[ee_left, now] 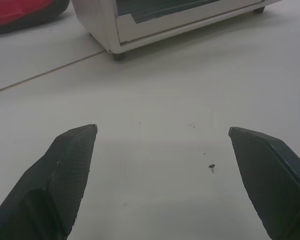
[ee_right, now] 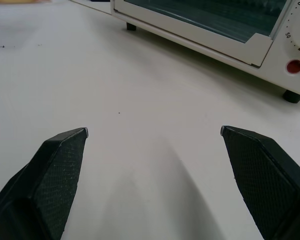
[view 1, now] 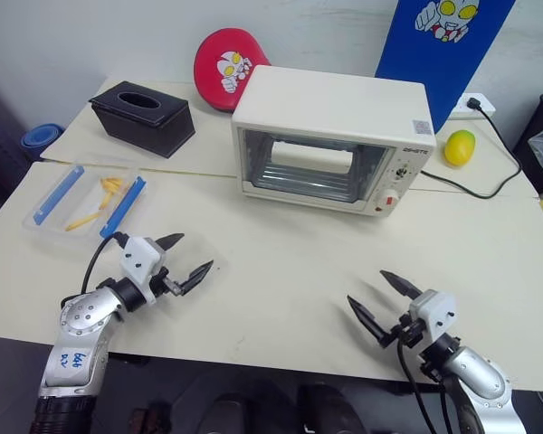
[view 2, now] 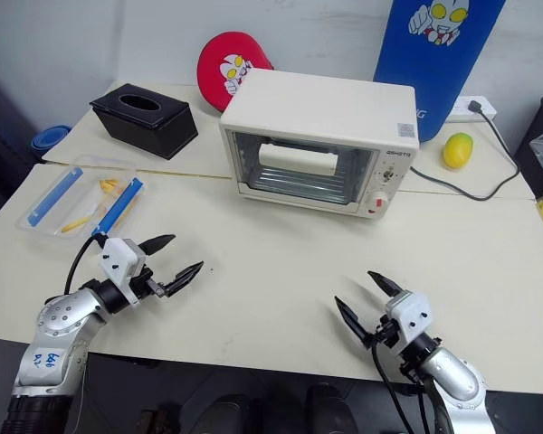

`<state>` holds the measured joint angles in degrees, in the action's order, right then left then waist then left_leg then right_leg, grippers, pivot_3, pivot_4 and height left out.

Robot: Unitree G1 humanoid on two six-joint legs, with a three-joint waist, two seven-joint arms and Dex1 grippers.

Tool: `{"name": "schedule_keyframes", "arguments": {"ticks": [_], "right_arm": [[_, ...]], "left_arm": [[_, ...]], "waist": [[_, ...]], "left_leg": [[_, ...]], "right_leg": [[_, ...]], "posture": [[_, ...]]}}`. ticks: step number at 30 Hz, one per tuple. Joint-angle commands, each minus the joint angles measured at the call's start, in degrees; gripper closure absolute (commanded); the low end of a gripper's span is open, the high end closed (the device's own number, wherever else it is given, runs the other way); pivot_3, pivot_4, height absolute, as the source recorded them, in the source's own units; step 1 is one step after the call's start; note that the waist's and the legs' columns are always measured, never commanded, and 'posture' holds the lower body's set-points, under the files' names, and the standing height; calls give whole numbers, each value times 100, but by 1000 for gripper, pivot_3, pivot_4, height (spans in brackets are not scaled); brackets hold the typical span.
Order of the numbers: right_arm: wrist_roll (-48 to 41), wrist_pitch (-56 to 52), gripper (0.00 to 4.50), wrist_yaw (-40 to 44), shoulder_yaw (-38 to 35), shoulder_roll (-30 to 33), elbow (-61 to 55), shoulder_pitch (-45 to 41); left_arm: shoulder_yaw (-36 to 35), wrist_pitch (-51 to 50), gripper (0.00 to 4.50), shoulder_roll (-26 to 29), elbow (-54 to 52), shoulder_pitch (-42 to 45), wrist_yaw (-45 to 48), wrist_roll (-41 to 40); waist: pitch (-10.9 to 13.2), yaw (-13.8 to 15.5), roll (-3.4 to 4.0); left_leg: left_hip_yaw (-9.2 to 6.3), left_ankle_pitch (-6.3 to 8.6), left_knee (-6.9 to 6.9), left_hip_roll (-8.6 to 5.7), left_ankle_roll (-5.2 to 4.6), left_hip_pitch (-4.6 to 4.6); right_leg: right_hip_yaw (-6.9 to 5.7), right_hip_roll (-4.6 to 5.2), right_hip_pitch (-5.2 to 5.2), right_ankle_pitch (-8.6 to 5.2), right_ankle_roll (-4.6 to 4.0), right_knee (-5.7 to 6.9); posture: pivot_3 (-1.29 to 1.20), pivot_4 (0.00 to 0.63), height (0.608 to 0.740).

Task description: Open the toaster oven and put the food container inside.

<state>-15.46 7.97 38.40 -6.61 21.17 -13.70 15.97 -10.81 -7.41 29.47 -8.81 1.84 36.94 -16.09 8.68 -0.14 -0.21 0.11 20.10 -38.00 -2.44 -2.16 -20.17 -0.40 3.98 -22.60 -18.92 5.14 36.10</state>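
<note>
Hovering apart over table [view 1: 281,262], both claws agape; toaster oven [view 1: 330,136] shut.

Our head pair looks forward and down over table [view 1: 281,271], from near edge, both eyes sharing whole tabletop. Our wrist cameras sit low, close above surface, each looking level between own fingers toward toaster oven [view 1: 330,140]; both share its lower front edge.
</note>
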Motion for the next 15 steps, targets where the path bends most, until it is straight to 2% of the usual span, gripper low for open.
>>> {"name": "schedule_keyframes", "arguments": {"ticks": [1, 3, 6, 8, 11, 15], "right_arm": [[-192, 78, 47, 132, 25, 49, -33, -101], [-460, -314, 47, 205, 31, 102, -123, -302], [-1066, -1185, 47, 295, 19, 301, -441, -849], [-1445, -1791, 47, 292, 36, 467, -664, -1339], [-1927, -2705, 47, -9, 21, 546, -711, -2311], [-1599, -3268, 47, -342, 238, 541, -70, -3760]], "left_arm": [[-196, -8, 0, 76, -265, -47, -1, -167], [-395, -568, 0, 144, -527, -67, 67, -671], [-1012, -1762, 0, 460, -917, 54, 413, -2229], [-1425, -2230, 0, 772, -962, 136, 607, -2887], [-1617, -2405, 0, 1138, -927, 258, 864, -3119], [-1584, -2287, 0, 1151, -886, 481, 952, -3139]], "waist": [[0, -5, 0], [1, -15, 2], [4, -26, 4], [13, -44, 13], [17, -40, 21], [25, -30, 33]], "left_leg": [[0, 0, 0, 0, 0, 0], [0, 0, 0, 0, 0, 0], [-1, 0, -1, 3, 1, 0], [-5, -1, -4, 6, 1, -3], [-19, -2, -6, 6, 5, -4], [-23, -3, -10, 3, 5, -9]], "right_leg": [[0, 0, 0, 0, 0, 0], [-1, 0, 0, 0, 0, 0], [-1, 0, 0, 0, 0, 2], [-4, 0, 0, -1, -2, 2], [-16, 0, 1, -3, -7, -1], [-22, 0, 1, -3, -7, -4]], "posture": [[0, 150, 740], [0, 150, 740], [0, 150, 740], [0, 150, 740], [0, 150, 740], [0, 150, 740]]}}
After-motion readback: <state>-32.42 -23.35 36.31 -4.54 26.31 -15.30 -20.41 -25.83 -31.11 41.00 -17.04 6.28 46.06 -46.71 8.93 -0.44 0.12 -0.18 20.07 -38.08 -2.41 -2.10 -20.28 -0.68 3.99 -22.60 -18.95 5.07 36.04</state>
